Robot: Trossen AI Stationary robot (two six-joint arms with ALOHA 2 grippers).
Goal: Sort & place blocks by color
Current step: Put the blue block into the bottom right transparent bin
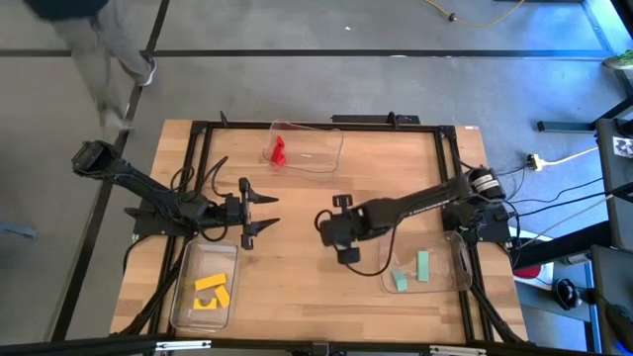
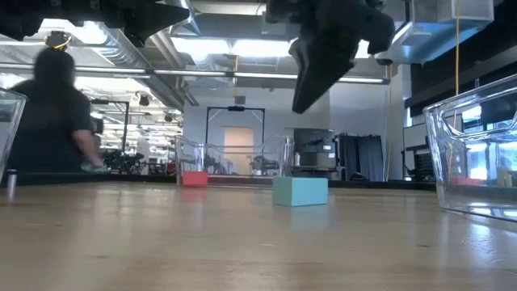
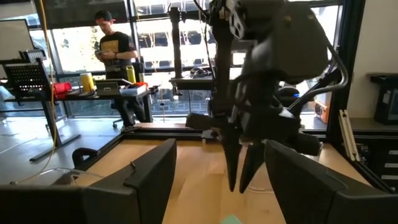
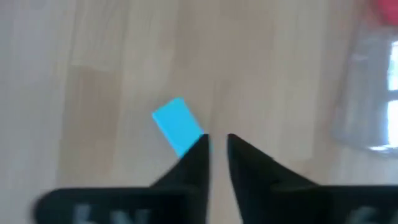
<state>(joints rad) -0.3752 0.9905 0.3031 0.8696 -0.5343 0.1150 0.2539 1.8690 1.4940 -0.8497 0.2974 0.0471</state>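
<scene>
Hanging above the middle of the worktop (image 1: 297,287), the right gripper (image 4: 215,144) carries nothing: its two dark fingers (image 4: 194,155) stand close together with only a narrow slit between them. Whether they are parting or closing I cannot tell.

Just off those tips, to one side and partly hidden behind one finger, lies the last loose block, a pale teal block (image 4: 178,126). It rests flat on the bare wood, its long axis running slantwise to the line of the fingers rather than square across the gap. The level camera shows it clear of the gripper, which hangs well above it.

That offset is what the coming move turns on, as I judge it. The fingers must open wider than the block, shift sideways until the gap straddles it, and probably twist at the wrist so the pads meet its long faces. A straight descent from here would likely land one tip on top of it.

The right arm is plainly the nearer one. The left gripper (image 1: 259,213) waits farther off with its fingers spread wide and empty, close to the tray (image 1: 183,297) holding the yellow blocks (image 1: 210,293).

The teal blocks (image 1: 411,271) already sorted lie in the clear tray (image 1: 457,277) on the right arm's side; the red blocks (image 1: 278,150) sit in the far tray (image 1: 321,158).
</scene>
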